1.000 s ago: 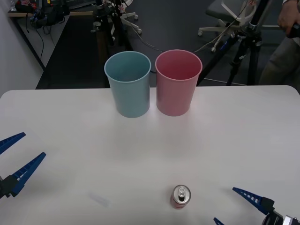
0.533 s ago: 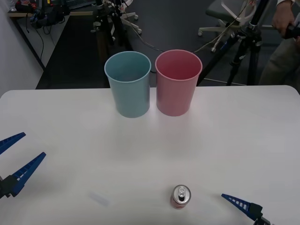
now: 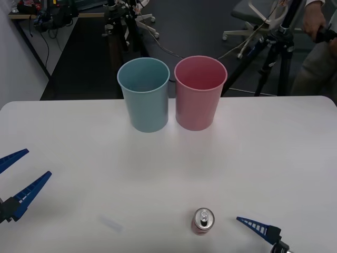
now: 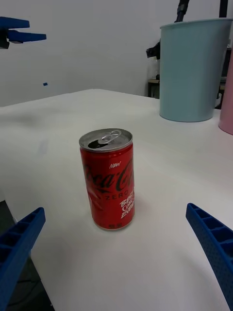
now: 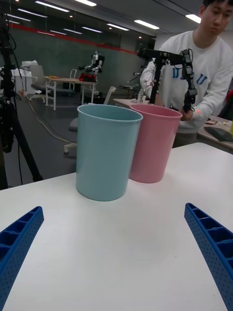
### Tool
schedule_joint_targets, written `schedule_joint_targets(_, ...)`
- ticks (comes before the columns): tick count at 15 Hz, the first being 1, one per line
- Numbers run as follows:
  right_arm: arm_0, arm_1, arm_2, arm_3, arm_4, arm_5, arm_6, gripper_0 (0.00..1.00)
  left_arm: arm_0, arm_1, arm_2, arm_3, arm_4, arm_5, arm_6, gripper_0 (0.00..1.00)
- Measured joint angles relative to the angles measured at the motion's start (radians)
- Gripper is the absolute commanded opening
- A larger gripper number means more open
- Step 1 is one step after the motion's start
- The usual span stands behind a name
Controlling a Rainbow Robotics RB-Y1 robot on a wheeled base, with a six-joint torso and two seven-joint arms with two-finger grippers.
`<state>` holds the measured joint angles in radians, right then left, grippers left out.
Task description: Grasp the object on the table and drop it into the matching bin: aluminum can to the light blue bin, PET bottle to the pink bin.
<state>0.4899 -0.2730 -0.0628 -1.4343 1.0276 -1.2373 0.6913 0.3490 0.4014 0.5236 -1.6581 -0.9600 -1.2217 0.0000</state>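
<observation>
Right gripper (image 4: 116,262): my working arm, jaws spread wide and holding nothing, low over the near edge of the tabletop (image 3: 274,158).

Aluminum can (image 4: 107,178): upright, silver top and pull tab up, standing ahead of the right jaws and roughly centred in their gap, not yet between them and touching neither. In the front view the can (image 3: 202,221) sits just beside the one visible right fingertip.

Light blue bin (image 3: 144,95): well beyond the can from the right jaws, upright at the far side of the tabletop. This is the can's target.

Pink bin (image 3: 200,93): just beside the blue one, rims close; I cannot tell whether they touch.

Left gripper (image 3: 16,176): parked at the tabletop's left edge, jaws wide and empty, well apart from the can.

Step in hand, as I judge it: approach to grasp. Next I would advance the right jaws until they straddle the can's body, close, then lift and carry it to the blue bin.
</observation>
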Motion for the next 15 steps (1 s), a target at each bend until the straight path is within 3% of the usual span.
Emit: schedule_joint_targets(15,-0.091,0.010,0.163,0.000,-0.001,0.184,0.025,1.00,0.000,0.000,0.000,0.000,0.000,0.000,0.000,1.00)
